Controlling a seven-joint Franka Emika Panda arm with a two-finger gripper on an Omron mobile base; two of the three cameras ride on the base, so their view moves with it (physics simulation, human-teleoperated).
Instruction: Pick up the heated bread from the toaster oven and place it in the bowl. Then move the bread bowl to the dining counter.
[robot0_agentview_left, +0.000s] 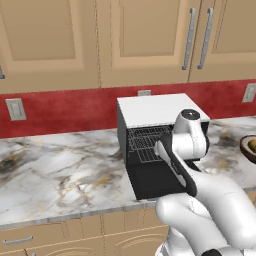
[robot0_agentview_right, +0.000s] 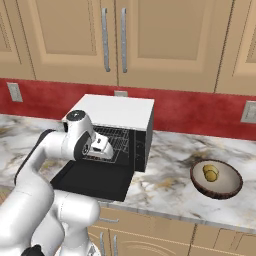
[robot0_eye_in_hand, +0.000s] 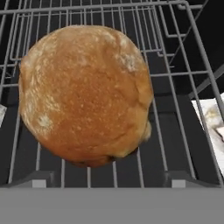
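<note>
- Step in hand: reaching for the heated bread (robot0_eye_in_hand: 85, 94), which lies on the wire rack (robot0_eye_in_hand: 175, 87) inside the toaster oven (robot0_agentview_right: 117, 112), door (robot0_agentview_right: 95, 181) dropped open.
- Gripper (robot0_agentview_right: 103, 148): inside the oven mouth, tips spread wide either side of the roll, nothing clamped (as far as the hand view shows).
- Next move, as judged: advance, close on the roll, lift clear of the rack.
- Count: one roll, one oven, one bowl (robot0_agentview_right: 226, 190) standing well apart to the right on the marble counter (robot0_agentview_right: 165, 180).

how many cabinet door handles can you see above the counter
3: a pair of vertical handles, left handle and right handle, on the upper cabinets above the toaster oven, and another partly visible at the far left edge. More may sit outside the frame.
</note>
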